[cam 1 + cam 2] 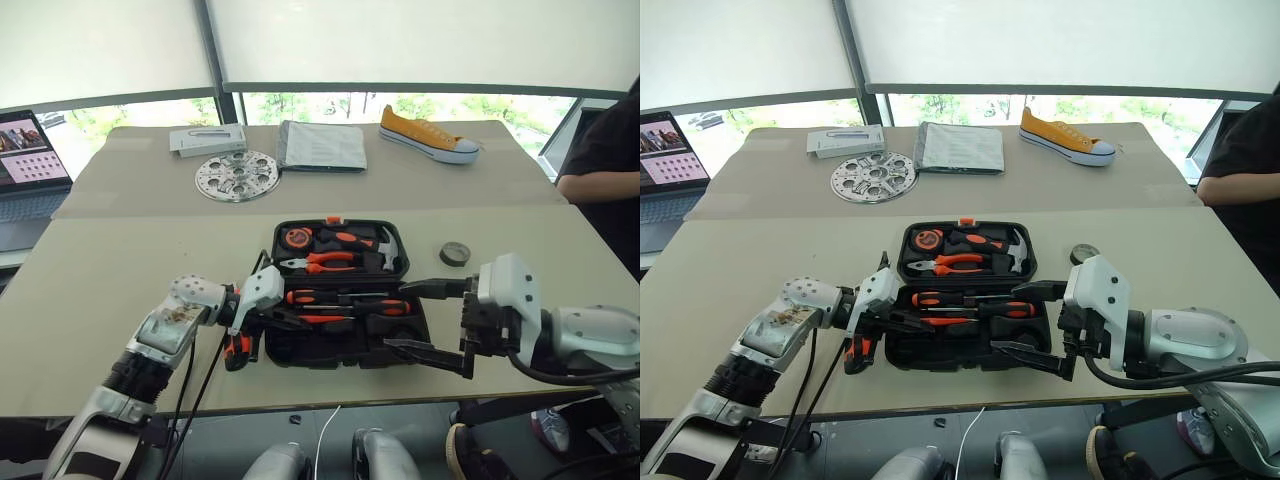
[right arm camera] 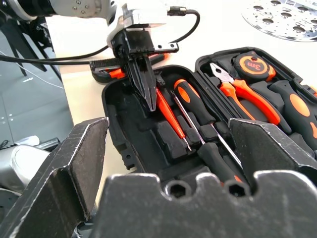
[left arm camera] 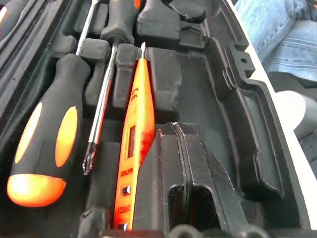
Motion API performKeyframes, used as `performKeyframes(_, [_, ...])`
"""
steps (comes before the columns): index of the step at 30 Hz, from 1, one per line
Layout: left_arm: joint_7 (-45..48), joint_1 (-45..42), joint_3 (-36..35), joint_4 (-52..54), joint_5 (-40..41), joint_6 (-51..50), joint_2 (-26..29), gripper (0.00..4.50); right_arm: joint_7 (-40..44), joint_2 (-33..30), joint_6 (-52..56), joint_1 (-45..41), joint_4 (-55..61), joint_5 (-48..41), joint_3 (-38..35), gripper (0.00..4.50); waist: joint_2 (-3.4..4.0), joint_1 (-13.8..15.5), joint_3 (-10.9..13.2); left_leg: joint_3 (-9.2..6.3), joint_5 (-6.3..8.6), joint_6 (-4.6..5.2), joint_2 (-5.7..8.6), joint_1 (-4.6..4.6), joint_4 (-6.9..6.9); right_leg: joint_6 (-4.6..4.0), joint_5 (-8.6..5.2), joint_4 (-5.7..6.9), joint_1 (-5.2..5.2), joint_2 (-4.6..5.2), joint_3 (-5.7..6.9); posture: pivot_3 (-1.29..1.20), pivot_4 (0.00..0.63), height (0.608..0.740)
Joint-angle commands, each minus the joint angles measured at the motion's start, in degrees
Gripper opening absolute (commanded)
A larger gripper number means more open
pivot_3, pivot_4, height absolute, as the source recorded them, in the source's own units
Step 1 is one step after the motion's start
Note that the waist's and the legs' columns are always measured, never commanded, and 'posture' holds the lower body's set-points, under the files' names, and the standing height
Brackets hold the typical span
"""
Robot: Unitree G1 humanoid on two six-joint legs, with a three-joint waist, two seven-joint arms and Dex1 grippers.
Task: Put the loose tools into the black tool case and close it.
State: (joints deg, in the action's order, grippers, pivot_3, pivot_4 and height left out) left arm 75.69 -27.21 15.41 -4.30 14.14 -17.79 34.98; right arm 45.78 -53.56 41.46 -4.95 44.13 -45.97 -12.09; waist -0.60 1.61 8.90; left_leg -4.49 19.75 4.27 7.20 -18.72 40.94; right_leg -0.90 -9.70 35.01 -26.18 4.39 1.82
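The black tool case (image 1: 320,355) lies open on the table, its lid half at the back. Two black-orange screwdrivers (image 1: 340,297) (image 1: 378,308) rest in the front half, with the thin orange tester (image 3: 134,144) beside them. My left gripper (image 2: 150,104) is shut, empty, and points down into the case's left end right next to the tester. The orange-black utility knife (image 1: 237,350) lies on the table just left of the case, under my left wrist. A small dark tape roll (image 1: 455,253) sits right of the case. My right gripper (image 1: 420,320) hangs open at the case's right end, holding nothing.
The lid half holds a hammer (image 1: 388,248), orange pliers (image 1: 325,263) and a tape measure (image 1: 297,238). Further back lie a perforated metal disc (image 1: 237,176), a grey folder (image 1: 320,146), a white box (image 1: 208,139) and a yellow shoe (image 1: 428,134). A laptop (image 1: 30,160) stands far left; a person (image 1: 605,170) sits at the right.
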Motion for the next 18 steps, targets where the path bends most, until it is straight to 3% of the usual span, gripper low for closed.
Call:
performKeyframes(1, [-1.2, -1.4, -3.0, 2.2, 4.1, -6.8, -0.2, 0.03, -0.3, -0.3, 0.0, -0.4, 0.7, -0.8, -1.0, 4.50, 0.00, 0.0, 0.0, 0.00, 0.00, 0.00, 0.00, -0.01, 0.00, 0.00, 0.00, 0.00, -0.01, -0.01, 0.00, 0.00, 0.150, 0.740])
performKeyframes(7, [-2.9, -5.2, -5.5, 3.0, 8.9, -14.9, -1.4, 0.03, -0.8, 0.1, 0.2, -0.5, 0.7, -1.1, -0.5, 4.50, -0.02, 0.1, 0.0, -0.01, 0.00, 0.01, 0.01, -0.04, 0.01, 0.00, 0.00, 0.01, -0.04, -0.02, 0.02, 0.00, 0.150, 0.740])
performKeyframes(18, [-4.0, -1.9, 1.4, -2.0, 0.3, -5.8, -2.0, 0.03, -1.2, 0.1, 0.0, 0.0, 1.2, -1.2, -0.5, 4.50, -0.01, -0.1, 0.0, 0.00, 0.00, 0.00, 0.01, -0.04, -0.03, 0.00, 0.00, -0.02, -0.06, -0.02, 0.01, 0.00, 0.150, 0.740])
